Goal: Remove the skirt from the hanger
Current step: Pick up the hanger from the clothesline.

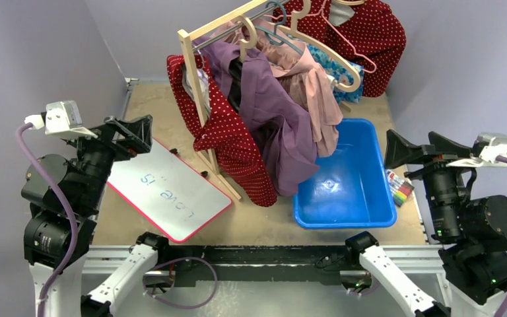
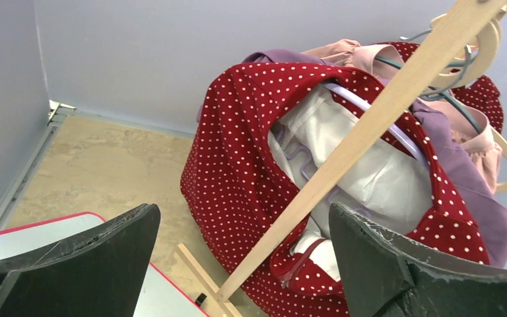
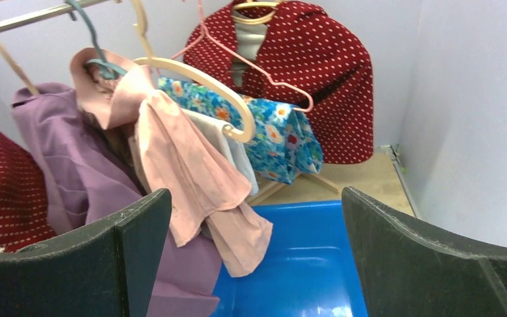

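Observation:
A red skirt with white dots hangs at the near end of the wooden rack. The left wrist view shows its white lining and a zip, and it hangs on a pale lilac hanger behind the rack's slanted post. My left gripper is open at the left of the table, apart from the skirt, with nothing between its fingers. My right gripper is open at the right, beside the blue bin, and faces the clothes with nothing in it.
Purple, pink and floral garments hang further along the rack. Another red dotted garment hangs at the far end. A blue bin stands right of the rack. A whiteboard lies at the left. Markers lie beside the bin.

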You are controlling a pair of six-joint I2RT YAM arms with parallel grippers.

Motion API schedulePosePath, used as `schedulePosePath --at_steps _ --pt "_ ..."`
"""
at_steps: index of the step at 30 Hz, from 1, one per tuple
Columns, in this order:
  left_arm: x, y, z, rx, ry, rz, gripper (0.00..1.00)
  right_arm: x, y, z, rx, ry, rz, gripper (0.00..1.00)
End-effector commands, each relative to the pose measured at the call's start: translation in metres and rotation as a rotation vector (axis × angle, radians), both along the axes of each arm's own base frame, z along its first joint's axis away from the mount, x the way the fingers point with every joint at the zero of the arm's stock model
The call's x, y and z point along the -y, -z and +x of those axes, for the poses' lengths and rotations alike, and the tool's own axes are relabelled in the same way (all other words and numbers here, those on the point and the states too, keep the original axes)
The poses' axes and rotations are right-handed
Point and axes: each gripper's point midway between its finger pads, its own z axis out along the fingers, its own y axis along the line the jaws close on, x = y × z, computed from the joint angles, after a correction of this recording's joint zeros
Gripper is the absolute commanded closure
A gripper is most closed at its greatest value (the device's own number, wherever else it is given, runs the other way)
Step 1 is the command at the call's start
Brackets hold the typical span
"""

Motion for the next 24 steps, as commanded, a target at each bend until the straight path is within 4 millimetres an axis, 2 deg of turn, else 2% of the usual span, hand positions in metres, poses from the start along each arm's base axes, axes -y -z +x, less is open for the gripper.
schedulePosePath --at_steps 1,12,16,20,24 --pt "-0.007 -0.003 0.014 0.002 -0.06 -0.028 0.0 0.003 -0.001 0.011 0.002 0.052 0.039 0.01" --pt "-0.026 0.001 0.035 -0.021 -0.196 -0.065 0.0 0.019 0.009 0.024 -0.009 0.172 0.104 0.01" --pt "-0.032 0.006 0.04 -0.034 -0.239 -0.08 0.0 0.018 0.015 0.031 -0.02 0.171 0.08 0.01" --pt "-0.035 0.01 0.042 -0.04 -0.263 -0.097 0.0 0.007 0.013 0.031 0.015 0.105 0.04 0.01" --pt "-0.037 0.016 0.043 -0.05 -0.279 -0.112 0.0 -0.019 0.01 0.033 0.051 -0.04 -0.032 0.01"
